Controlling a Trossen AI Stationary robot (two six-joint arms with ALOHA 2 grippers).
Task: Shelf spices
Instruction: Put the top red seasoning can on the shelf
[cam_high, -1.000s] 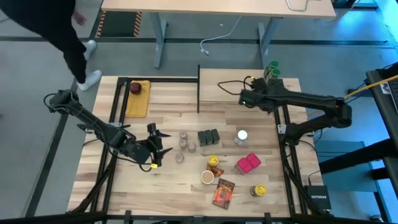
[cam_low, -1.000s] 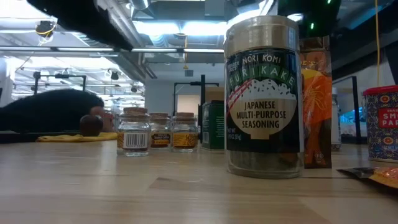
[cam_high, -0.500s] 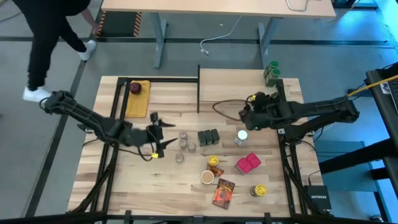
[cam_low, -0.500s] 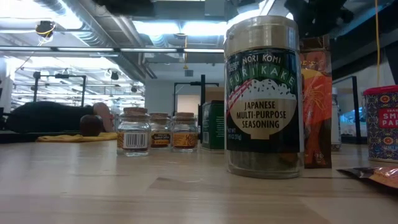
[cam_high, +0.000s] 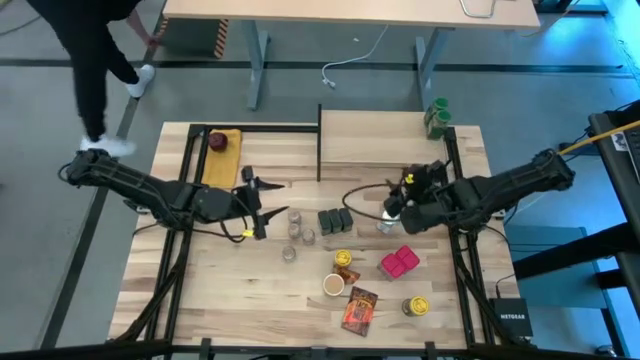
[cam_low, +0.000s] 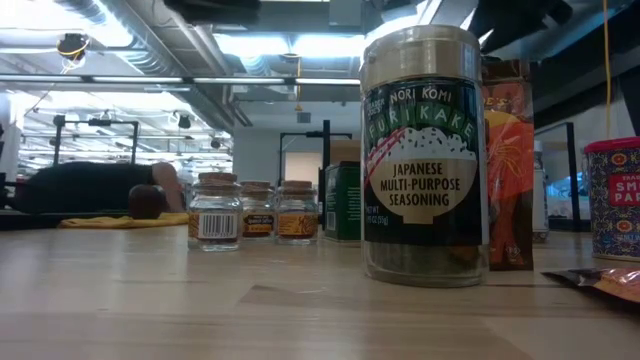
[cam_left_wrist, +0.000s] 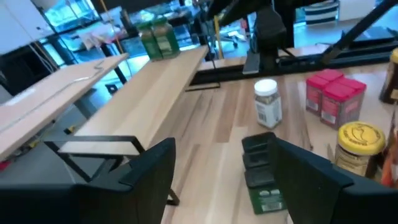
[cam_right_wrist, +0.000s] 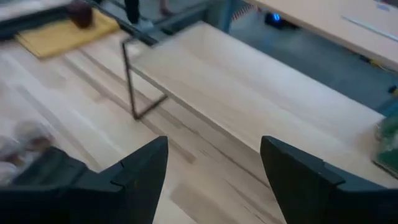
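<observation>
The shelf (cam_high: 385, 140), a pale board on a thin black frame, stands at the table's far right with two green-lidded jars (cam_high: 437, 116) on its right end. The other spices stand on the tabletop: four small jars (cam_high: 295, 228), three dark tins (cam_high: 336, 220), a white-lidded jar (cam_high: 387, 222), red boxes (cam_high: 399, 262), yellow-lidded jars (cam_high: 343, 259) and an orange packet (cam_high: 359, 310). My left gripper (cam_high: 260, 205) hangs open left of the small jars, pointing toward the tins (cam_left_wrist: 261, 168). My right gripper (cam_high: 392, 203) is open above the white-lidded jar, facing the shelf (cam_right_wrist: 249, 87).
A yellow pad with a dark red round thing (cam_high: 219, 141) lies at the far left of the table. A tall furikake jar (cam_low: 425, 155) stands close to the low camera. A person (cam_high: 85, 60) walks on the floor beyond the far left corner.
My left gripper has risen and moved toward the table's far edge, turning to point at the tins. My right gripper has swung from over the shelf toward the near edge, to above the white-lidded jar. Both stay open. The person has walked along the far left.
</observation>
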